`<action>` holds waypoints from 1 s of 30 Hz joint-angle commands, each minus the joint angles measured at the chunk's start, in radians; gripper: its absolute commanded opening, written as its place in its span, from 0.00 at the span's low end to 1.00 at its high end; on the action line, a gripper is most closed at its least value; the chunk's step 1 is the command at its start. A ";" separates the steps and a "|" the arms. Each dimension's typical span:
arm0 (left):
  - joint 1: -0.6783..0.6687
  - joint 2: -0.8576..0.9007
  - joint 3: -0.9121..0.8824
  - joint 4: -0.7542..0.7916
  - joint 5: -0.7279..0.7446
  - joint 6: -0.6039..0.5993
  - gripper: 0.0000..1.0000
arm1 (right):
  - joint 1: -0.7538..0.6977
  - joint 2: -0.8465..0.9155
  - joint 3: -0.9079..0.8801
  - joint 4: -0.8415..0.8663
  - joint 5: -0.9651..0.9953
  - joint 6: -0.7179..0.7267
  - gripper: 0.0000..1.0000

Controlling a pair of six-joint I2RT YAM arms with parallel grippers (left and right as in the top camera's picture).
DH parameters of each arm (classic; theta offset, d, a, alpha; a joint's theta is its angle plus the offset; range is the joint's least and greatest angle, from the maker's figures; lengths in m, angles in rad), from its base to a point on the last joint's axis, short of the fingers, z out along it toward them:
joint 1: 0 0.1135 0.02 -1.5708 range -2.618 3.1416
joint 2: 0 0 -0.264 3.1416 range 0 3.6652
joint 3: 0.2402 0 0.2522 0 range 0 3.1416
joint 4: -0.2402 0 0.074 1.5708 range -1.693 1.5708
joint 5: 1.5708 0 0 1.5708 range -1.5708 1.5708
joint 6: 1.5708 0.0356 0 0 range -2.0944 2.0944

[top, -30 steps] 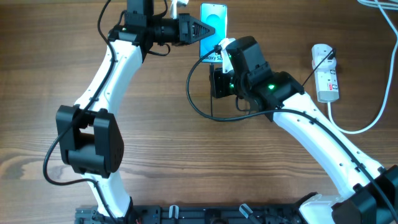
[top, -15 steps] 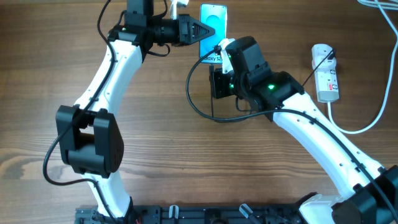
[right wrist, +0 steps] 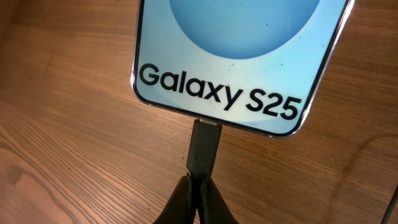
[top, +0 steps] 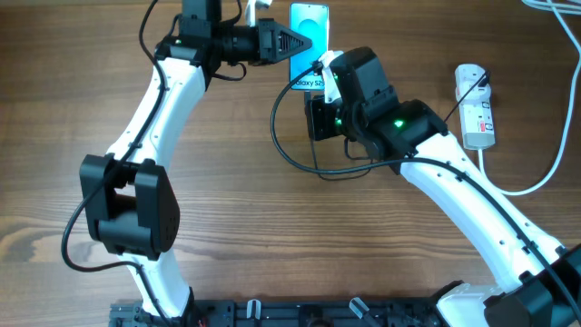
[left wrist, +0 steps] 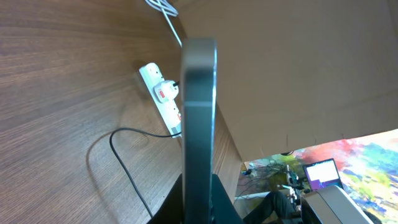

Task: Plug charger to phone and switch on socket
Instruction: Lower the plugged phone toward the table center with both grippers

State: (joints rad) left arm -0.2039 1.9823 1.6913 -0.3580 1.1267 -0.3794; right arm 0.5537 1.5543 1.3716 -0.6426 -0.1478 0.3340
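Slightly shifted phone (top: 313, 23), charger (right wrist: 204, 146) tip meeting its edge, right wrist view only

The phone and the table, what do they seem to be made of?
The phone: the front looks like glass, smooth and glossy with a soft sheen. Its edge in the left wrist view is matte grey, likely metal, though it could be plastic. The table: wood or a wood-look laminate, brown with long straight grain lines and a low sheen.

Even bright light, soft shadows (near phone (left wrist: 199, 112) edge blurred).
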 commanded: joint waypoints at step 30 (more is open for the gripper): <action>-0.025 0.013 -0.006 -0.235 -0.313 0.018 0.04 | -0.074 -0.060 0.089 -0.126 0.060 0.015 0.89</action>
State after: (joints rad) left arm -0.2211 1.9823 1.6909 -0.5652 0.8864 -0.3973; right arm 0.5110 1.5211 1.4464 -0.7551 -0.1143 0.3172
